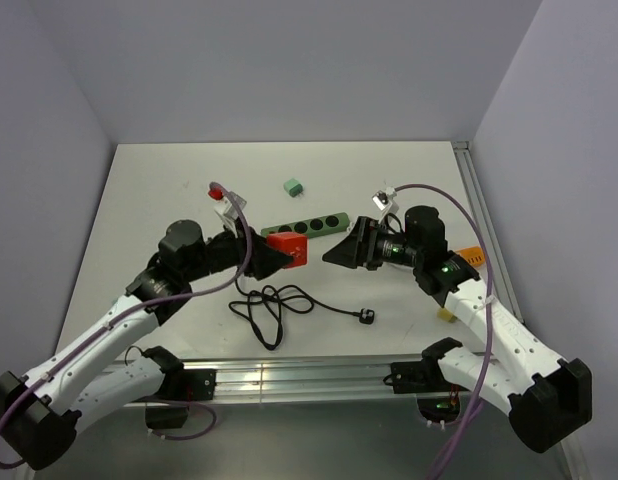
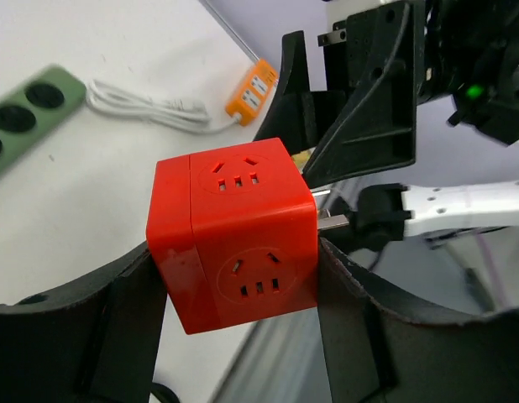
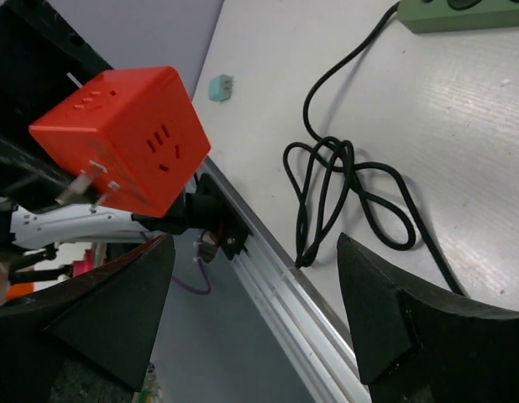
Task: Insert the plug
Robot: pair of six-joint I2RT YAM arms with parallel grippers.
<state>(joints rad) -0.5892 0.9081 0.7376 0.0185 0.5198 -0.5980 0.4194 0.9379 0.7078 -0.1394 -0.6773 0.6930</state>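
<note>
Gripping the cube (image 1: 288, 249) mid-frame, left end effector (image 1: 276, 258) holds it off the tabletop (image 1: 149, 200); right end effector (image 1: 331, 256) gapes empty just beside; plug (image 1: 366, 316) lies near the lower edge.

Bright, soft light falls from above, and the white table (image 1: 169, 190) shows only faint shadows. In the left wrist view the green power strip (image 2: 31, 109) is blurry, but the red socket cube (image 2: 234, 235) looks sharp, with a little shine on top
</note>
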